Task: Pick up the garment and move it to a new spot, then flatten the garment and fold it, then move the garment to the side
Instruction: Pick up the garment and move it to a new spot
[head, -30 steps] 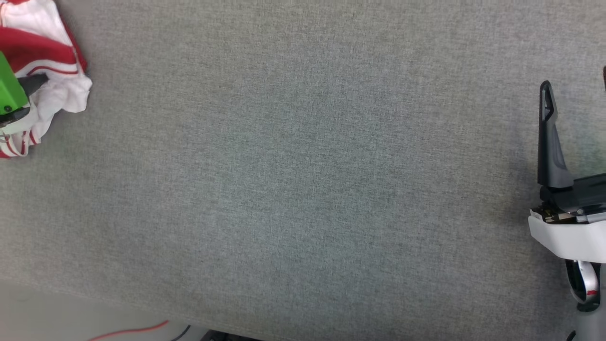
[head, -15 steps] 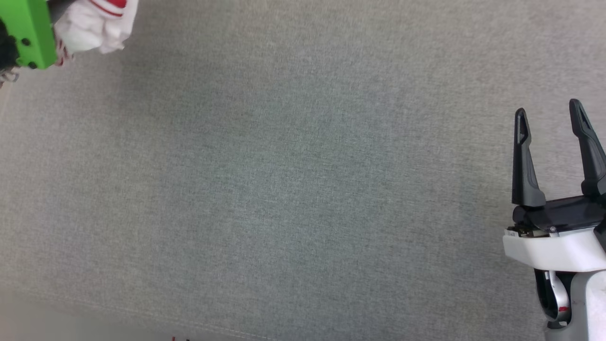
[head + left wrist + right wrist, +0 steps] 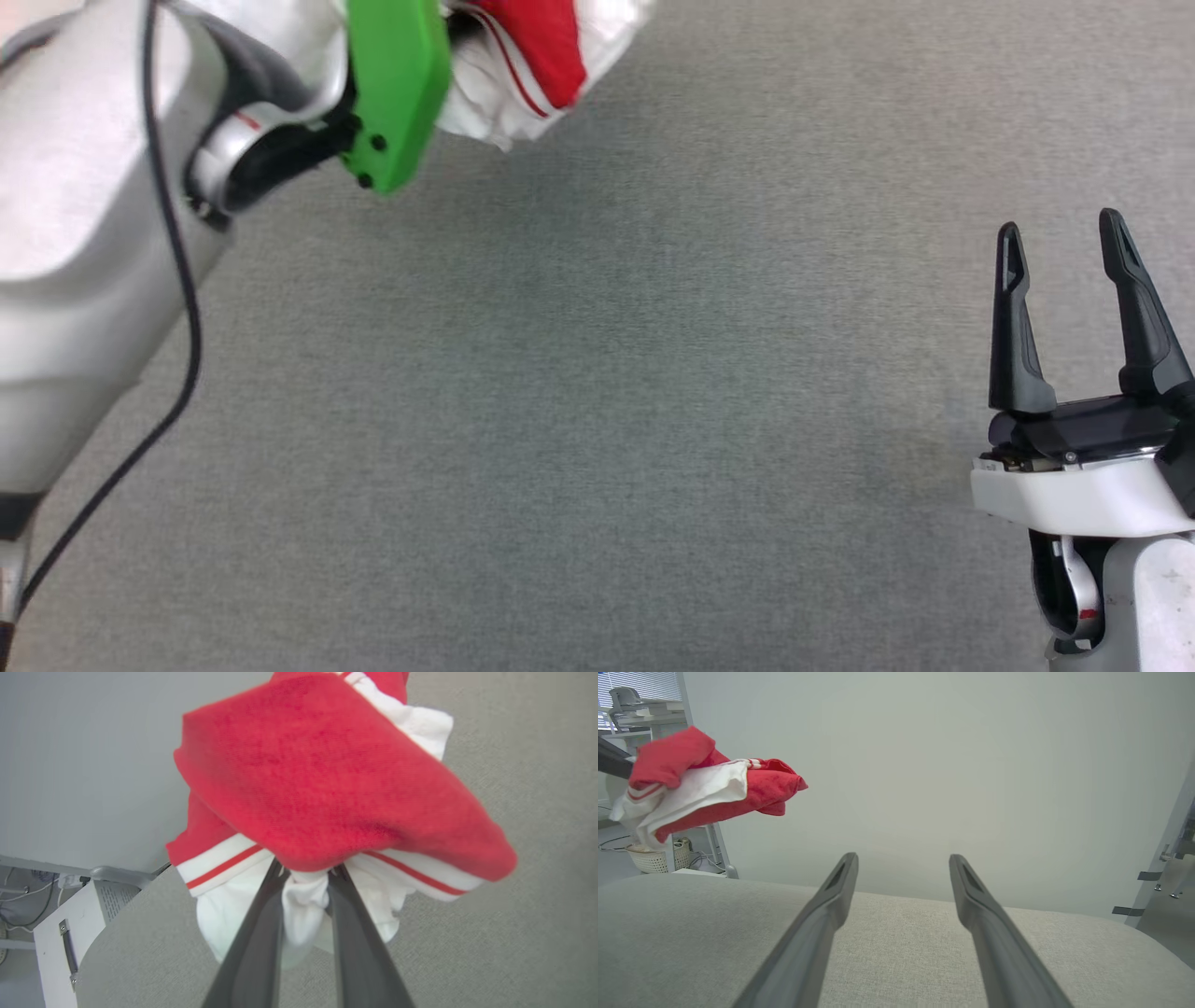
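Moved: left gripper (image 3: pixel 306 872) brings bunched red soft-cloth T-shirt with white sleeves (image 3: pixel 327 779) farther over grey fabric surface (image 3: pixel 597 420) | left: pinching white cloth, shirt aloft | right gripper (image 3: pixel 1060 226): spread wide, empty

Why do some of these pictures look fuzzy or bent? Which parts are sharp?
Head view: the pale left forearm and its green cover are smeared, the right arm's jaws crisp, light even. Left wrist view: the red T-shirt, close to the lens, looks slightly soft. Right wrist view: the far edge of the grey cloth surface bows, a wide-lens effect.
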You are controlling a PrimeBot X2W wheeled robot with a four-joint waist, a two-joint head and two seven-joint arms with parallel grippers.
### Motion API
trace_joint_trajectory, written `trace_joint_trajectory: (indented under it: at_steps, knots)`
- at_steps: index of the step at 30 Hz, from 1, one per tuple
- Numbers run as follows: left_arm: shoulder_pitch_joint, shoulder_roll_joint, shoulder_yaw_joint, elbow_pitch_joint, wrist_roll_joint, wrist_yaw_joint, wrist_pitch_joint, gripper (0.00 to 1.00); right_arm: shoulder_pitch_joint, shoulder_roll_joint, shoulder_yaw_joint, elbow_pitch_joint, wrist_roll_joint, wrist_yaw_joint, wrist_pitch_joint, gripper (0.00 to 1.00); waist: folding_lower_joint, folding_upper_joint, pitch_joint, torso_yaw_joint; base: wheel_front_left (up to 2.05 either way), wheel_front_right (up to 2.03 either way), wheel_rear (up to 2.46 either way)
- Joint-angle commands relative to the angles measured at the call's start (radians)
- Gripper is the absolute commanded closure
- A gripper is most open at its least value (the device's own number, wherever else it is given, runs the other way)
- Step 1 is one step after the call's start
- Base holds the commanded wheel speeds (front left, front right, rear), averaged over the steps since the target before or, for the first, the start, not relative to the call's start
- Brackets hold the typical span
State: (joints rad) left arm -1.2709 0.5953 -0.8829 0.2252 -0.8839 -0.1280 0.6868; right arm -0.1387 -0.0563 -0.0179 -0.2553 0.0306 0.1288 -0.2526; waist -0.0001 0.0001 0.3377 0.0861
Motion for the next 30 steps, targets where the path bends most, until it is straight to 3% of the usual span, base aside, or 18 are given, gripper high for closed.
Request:
trace_joint_trajectory:
  at_steps: [1,10,14,22,30]
  knots:
    - [-0.018,-0.021,-0.032,-0.011,-0.016,-0.003,-0.012,1.00,0.013,0.004,-0.001,0.002,0.006,0.002,-0.009,0.00,0.0001,-0.0001,-0.041,-0.098,0.00,0.00,0.00]
    - [0.000,-0.109,-0.302,-0.029,-0.056,-0.003,-0.083,1.00,0.029,0.006,-0.005,0.007,0.053,0.002,-0.009,0.00,0.0001,-0.0001,-0.052,-0.195,0.00,0.00,0.00]
    - [0.036,-0.135,-0.376,-0.006,-0.074,-0.003,-0.097,1.00,0.030,0.006,0.006,0.011,0.057,0.002,-0.009,0.00,0.0001,-0.0001,-0.054,-0.219,0.00,0.00,0.00]
    - [0.237,-0.170,-0.397,0.045,0.017,-0.003,-0.047,1.00,0.024,0.006,0.005,0.005,0.057,0.002,-0.009,0.00,0.0001,-0.0001,-0.039,-0.236,0.00,0.00,0.00]
    - [0.359,-0.200,-0.397,0.133,0.056,-0.003,-0.080,1.00,0.027,0.006,0.014,0.012,0.058,0.002,-0.009,0.00,0.0001,-0.0001,-0.040,-0.230,0.00,0.00,0.00]
